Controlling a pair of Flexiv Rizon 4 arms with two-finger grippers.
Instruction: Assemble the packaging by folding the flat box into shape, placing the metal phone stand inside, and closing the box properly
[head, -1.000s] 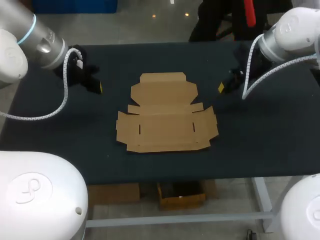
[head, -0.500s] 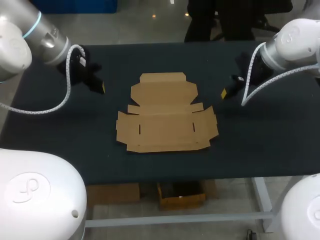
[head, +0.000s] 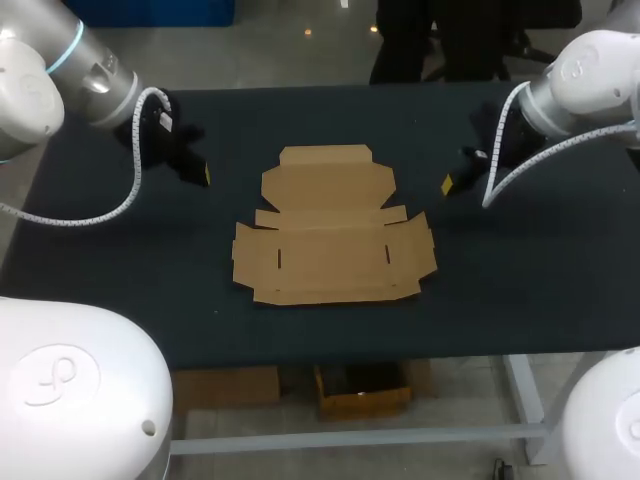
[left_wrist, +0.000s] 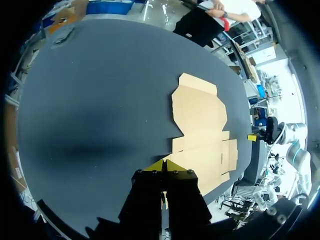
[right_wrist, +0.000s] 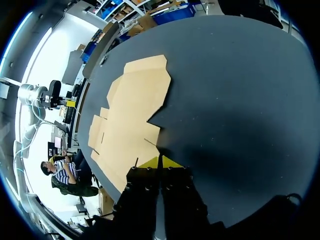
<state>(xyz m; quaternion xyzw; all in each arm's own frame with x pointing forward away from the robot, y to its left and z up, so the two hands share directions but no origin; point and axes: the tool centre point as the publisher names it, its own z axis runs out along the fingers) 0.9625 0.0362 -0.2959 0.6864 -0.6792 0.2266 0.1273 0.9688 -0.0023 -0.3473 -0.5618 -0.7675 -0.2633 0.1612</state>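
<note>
Right gripper (head: 447, 185) shifts slightly; left gripper (head: 204, 176) likewise. Both are clenched empty, with the flat box (head: 330, 235) between them on the black table (head: 530, 280).

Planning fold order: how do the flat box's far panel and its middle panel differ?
The far panel is narrower and plain; the middle panel is wider with two short slits. The far panel has notched corners; the middle panel has side flaps. Both lie flat.
</note>
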